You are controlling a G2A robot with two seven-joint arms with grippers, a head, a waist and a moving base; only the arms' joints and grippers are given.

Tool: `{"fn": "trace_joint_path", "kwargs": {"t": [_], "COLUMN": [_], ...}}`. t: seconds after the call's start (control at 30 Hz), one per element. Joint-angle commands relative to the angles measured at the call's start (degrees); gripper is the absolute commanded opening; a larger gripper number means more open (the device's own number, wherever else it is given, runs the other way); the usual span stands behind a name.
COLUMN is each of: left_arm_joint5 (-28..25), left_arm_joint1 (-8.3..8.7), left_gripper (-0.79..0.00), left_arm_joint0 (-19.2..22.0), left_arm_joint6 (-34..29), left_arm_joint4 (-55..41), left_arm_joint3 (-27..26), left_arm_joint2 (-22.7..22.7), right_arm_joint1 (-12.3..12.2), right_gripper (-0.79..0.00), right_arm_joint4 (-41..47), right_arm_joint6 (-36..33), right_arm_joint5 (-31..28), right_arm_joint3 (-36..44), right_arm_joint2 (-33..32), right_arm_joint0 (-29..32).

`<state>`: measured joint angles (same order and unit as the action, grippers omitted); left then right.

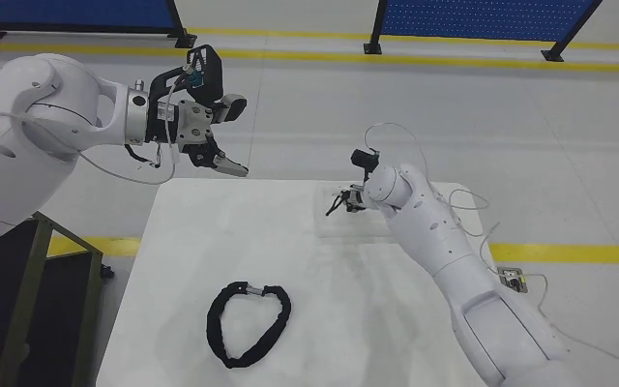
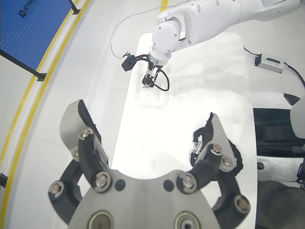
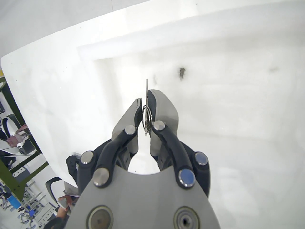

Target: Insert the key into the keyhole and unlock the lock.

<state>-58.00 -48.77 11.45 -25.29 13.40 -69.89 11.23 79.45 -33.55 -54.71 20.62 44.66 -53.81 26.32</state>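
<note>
The right gripper (image 3: 143, 100) has its fingers (image 3: 164, 106) pinched nearly together on the key (image 3: 146, 88). They grip it by the head end, so the thin blade sticks out past the tips, and the ring (image 3: 146, 117) is caught between the pads. Held like that, the blade is free to go into a hole, which looks like the reason for the grip. The gripper is low over a shallow white tray (image 3: 226, 101) near the far side of the desk (image 1: 193, 242), and I take that tray to be where the key is kept.

The lock (image 1: 249, 322), a black cloth-covered loop with a silvery joint (image 1: 251, 287), lies flat near the front of the desk, well apart from the key. From here I can't make out the keyhole.

The left gripper (image 1: 230, 166) hangs in the air off the desk's far left corner. Its fingers (image 2: 76, 117) are spread wide and hold nothing. My guess is that it is placed there to come down and steady the lock when the key arrives.
</note>
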Motion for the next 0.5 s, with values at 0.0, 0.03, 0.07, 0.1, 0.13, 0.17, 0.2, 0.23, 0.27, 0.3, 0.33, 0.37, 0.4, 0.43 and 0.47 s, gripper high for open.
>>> {"fn": "trace_joint_path", "kwargs": {"t": [0.0, 0.03, 0.07, 0.1, 0.13, 0.17, 0.2, 0.23, 0.27, 0.3, 0.33, 0.37, 0.4, 0.43, 0.47], "left_arm_joint5": [0.0, 0.0, 0.0, 0.0, 0.0, 0.0, 0.0, 0.0, 0.0, 0.0, 0.0, 0.0, 0.0, 0.0, 0.0], "left_arm_joint1": [0.0, 0.0, 0.0, 0.0, 0.0, 0.0, 0.0, 0.0, 0.0, 0.0, 0.0, 0.0, 0.0, 0.0, 0.0], "left_gripper": [0.0, 0.0, 0.0, 0.0, 0.0, 0.0, 0.0, 0.0, 0.0, 0.0, 0.0, 0.0, 0.0, 0.0, 0.0], "left_arm_joint0": [0.0, 0.0, 0.0, 0.0, 0.0, 0.0, 0.0, 0.0, 0.0, 0.0, 0.0, 0.0, 0.0, 0.0, 0.0], "left_arm_joint6": [0.0, 0.0, 0.0, 0.0, 0.0, 0.0, 0.0, 0.0, 0.0, 0.0, 0.0, 0.0, 0.0, 0.0, 0.0], "left_arm_joint4": [0.0, 0.0, 0.0, 0.0, 0.0, 0.0, 0.0, 0.0, 0.0, 0.0, 0.0, 0.0, 0.0, 0.0, 0.0], "left_arm_joint3": [0.0, 0.0, 0.0, 0.0, 0.0, 0.0, 0.0, 0.0, 0.0, 0.0, 0.0, 0.0, 0.0, 0.0, 0.0], "left_arm_joint2": [0.0, 0.0, 0.0, 0.0, 0.0, 0.0, 0.0, 0.0, 0.0, 0.0, 0.0, 0.0, 0.0, 0.0, 0.0], "right_arm_joint1": [-0.5, -0.8, -1.1, -1.5, -1.9, -2.3, -2.7, -3.2, -3.6, -4.0, -4.4, -4.8, -5.2, -5.5, -5.8], "right_gripper": [-0.785, -0.785, -0.785, -0.785, -0.785, -0.785, -0.785, -0.785, -0.785, -0.785, -0.785, -0.785, -0.785, -0.785, -0.785], "right_arm_joint4": [-1.2, -2.2, -2.7, -2.3, -1.9, -1.6, -0.9, -0.4, -0.3, 0.3, 1.2, 1.5, 1.5, 1.9, 2.2], "right_arm_joint6": [-1.8, -2.7, -3.9, -5.0, -6.0, -7.1, -8.3, -9.4, -10.4, -11.3, -12.4, -13.5, -14.3, -15.2, -16.2], "right_arm_joint5": [-1.4, -2.0, -2.9, -4.1, -5.3, -6.7, -8.3, -9.8, -11.1, -12.4, -13.8, -15.0, -15.8, -16.9, -17.9], "right_arm_joint3": [2.8, 4.3, 6.0, 7.8, 9.4, 11.0, 12.6, 14.0, 15.3, 16.7, 17.9, 19.0, 20.2, 21.5, 22.7], "right_arm_joint2": [-0.3, -0.4, -0.6, -1.3, -2.1, -3.0, -4.0, -5.0, -6.0, -7.0, -8.2, -9.2, -10.1, -10.9, -11.7], "right_arm_joint0": [0.5, 0.9, 1.4, 2.0, 2.8, 3.6, 4.4, 5.1, 5.7, 6.4, 7.0, 7.5, 7.9, 8.4, 8.8]}}
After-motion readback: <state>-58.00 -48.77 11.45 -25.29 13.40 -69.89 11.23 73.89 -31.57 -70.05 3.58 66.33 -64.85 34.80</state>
